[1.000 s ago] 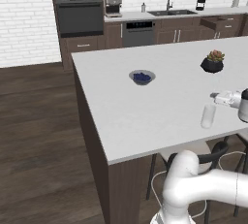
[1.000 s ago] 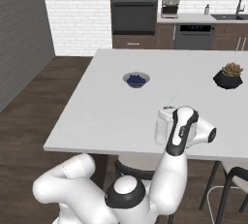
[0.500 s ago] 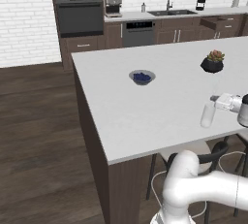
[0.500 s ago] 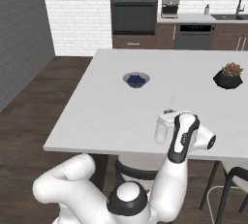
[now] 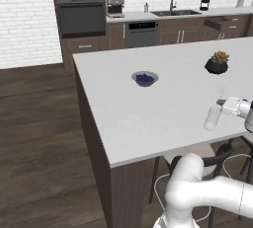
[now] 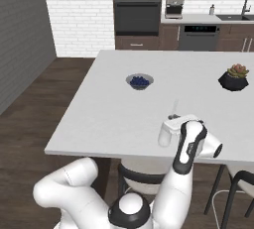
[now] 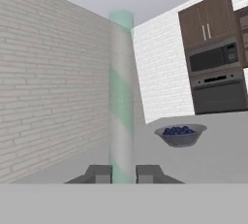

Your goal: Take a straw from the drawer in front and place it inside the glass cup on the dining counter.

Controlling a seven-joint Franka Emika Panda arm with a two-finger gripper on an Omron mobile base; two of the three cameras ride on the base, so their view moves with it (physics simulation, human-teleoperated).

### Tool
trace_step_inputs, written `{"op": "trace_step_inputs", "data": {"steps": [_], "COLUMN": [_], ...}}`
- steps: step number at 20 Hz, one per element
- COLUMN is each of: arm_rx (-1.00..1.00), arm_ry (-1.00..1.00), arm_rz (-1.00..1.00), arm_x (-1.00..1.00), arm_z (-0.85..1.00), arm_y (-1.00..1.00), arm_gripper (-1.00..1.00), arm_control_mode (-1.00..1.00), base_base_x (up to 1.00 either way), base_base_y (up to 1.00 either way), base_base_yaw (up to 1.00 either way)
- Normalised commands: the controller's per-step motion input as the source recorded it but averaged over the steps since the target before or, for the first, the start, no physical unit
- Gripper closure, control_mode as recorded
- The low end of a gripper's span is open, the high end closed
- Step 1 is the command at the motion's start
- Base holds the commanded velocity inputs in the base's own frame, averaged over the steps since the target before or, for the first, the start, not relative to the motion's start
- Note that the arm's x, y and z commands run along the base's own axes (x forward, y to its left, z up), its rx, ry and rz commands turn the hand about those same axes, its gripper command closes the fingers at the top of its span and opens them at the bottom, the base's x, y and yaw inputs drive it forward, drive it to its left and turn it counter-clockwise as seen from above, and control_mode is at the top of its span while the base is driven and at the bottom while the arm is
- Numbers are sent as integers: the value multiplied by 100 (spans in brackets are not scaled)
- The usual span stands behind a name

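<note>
White dining counter: blue-filled bowl, plant pot well apart from glass cup.

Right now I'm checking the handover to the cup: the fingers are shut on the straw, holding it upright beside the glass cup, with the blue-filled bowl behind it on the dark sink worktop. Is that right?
One detail is off. The blue-filled bowl sits on the white dining counter, as the left base view shows. The rest holds: the fingers are shut on the upright straw by the glass cup.
</note>
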Motion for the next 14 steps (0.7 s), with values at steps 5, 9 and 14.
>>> {"op": "trace_step_inputs", "data": {"steps": [5, 9, 14], "arm_rx": [0, 0, 0], "arm_ry": [-5, -2, 0], "arm_rz": [0, 0, 0], "arm_x": [-25, -3, 0], "arm_z": [0, 0, 0], "arm_y": [20, 59, 44], "arm_gripper": [100, 100, -100], "arm_control_mode": [-100, -100, -100], "base_base_x": [0, 0, 0], "base_base_y": [0, 0, 0], "base_base_yaw": [0, 0, 0]}}
